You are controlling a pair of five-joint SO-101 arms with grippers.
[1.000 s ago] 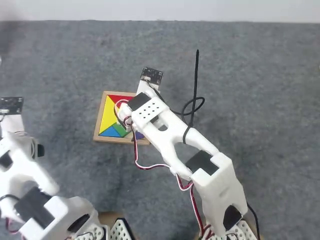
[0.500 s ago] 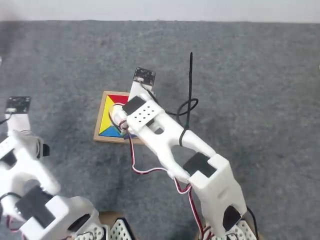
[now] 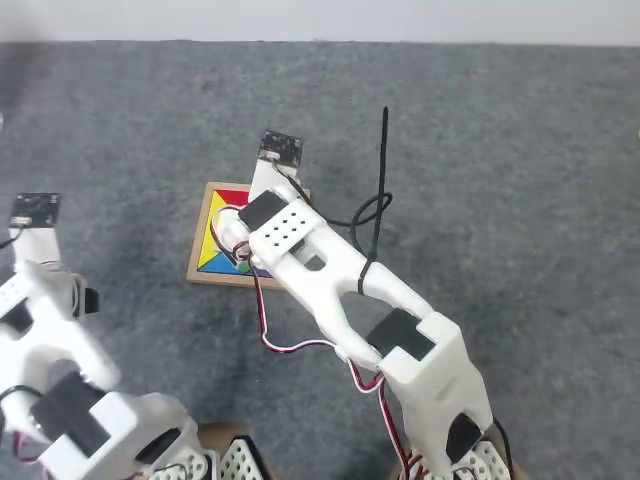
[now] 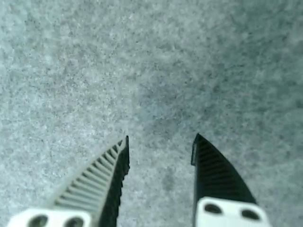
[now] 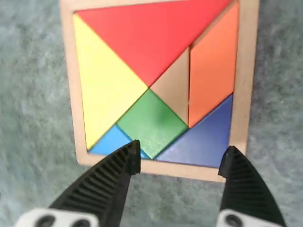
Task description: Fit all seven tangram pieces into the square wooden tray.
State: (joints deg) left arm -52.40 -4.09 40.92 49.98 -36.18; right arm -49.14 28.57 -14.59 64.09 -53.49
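Observation:
The square wooden tray [image 5: 246,94] lies under my right gripper [image 5: 182,158], which hangs open above its near edge with nothing between the fingers. Inside sit a red triangle [image 5: 156,33], a yellow triangle [image 5: 102,94], an orange parallelogram [image 5: 213,71], a green square [image 5: 152,122], a dark blue triangle [image 5: 203,142], a small light blue triangle [image 5: 106,144] and a bare tan triangular patch [image 5: 175,90]. In the high view the right arm covers most of the tray [image 3: 200,250]. My left gripper [image 4: 160,146] is open over bare grey carpet at the left.
Grey carpet [image 3: 500,180] covers the table all around the tray. A black cable [image 3: 382,170] rises from the right arm. The left arm [image 3: 50,340] stands at the near left edge, well apart from the tray.
The right arm has swung a little to the left over the tray, covering more of it. The left arm shifted slightly, then kept still.

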